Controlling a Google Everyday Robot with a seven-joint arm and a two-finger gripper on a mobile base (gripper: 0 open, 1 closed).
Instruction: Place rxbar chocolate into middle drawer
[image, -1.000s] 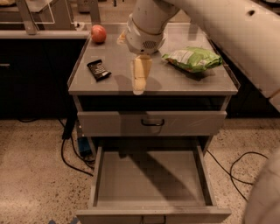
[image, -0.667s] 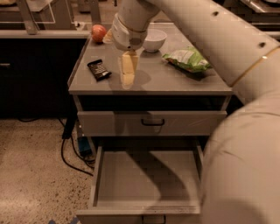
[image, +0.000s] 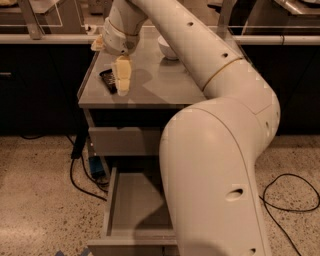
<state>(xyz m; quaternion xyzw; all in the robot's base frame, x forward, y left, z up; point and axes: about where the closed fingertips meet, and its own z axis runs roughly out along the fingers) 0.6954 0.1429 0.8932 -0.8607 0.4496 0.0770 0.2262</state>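
The rxbar chocolate (image: 106, 79), a small flat black bar, lies on the left part of the grey cabinet top (image: 160, 85). My gripper (image: 122, 84) hangs down from the arm, its tip at the bar's right edge a hand's width above the top, and it hides part of the bar. An open drawer (image: 131, 210) sticks out low on the cabinet. My arm covers its right side. A shut drawer front (image: 122, 141) is above it.
A white bowl (image: 167, 47) stands at the back of the cabinet top. My large white arm (image: 220, 165) fills the right of the view and hides that side of the cabinet. Black cables (image: 80, 175) lie on the speckled floor to the left and right.
My gripper has moved left across the cabinet top, from its middle to the black bar. The arm now fills much more of the view and hides the green snack bag.
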